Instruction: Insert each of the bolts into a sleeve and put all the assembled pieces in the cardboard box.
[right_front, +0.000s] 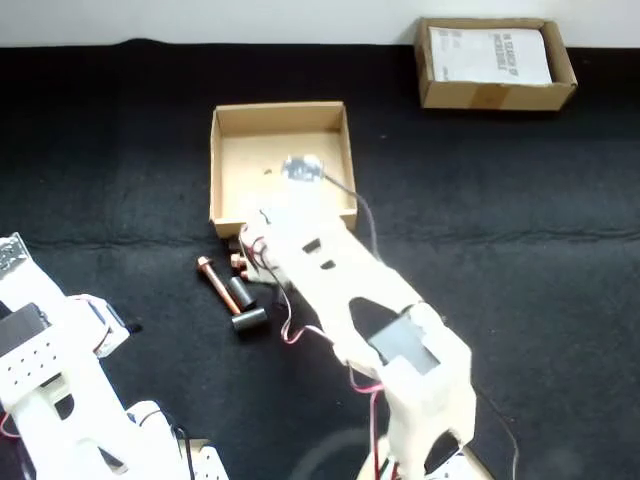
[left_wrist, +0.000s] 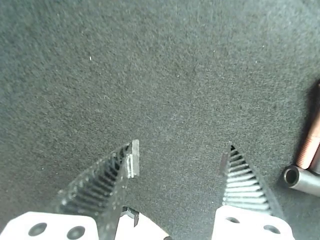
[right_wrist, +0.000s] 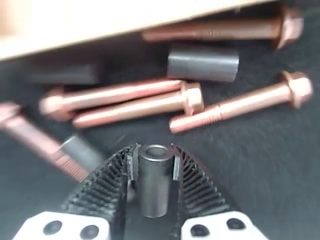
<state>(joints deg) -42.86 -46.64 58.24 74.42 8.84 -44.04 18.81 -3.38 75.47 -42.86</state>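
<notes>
Right gripper (right_wrist: 154, 150): pinching a sleeve (right_wrist: 154, 185), bore showing
Left gripper (left_wrist: 182, 147): spread, over counter (left_wrist: 150, 75)
Tip: line bore squarely with bolt (right_wrist: 240, 105)

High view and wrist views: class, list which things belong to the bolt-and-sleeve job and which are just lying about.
Job: copper-coloured hex-head bolts; dark grey metal sleeves, one held in the right gripper; open cardboard box.
Lying about: second cardboard box holding white paper; black cloth table cover.
</notes>
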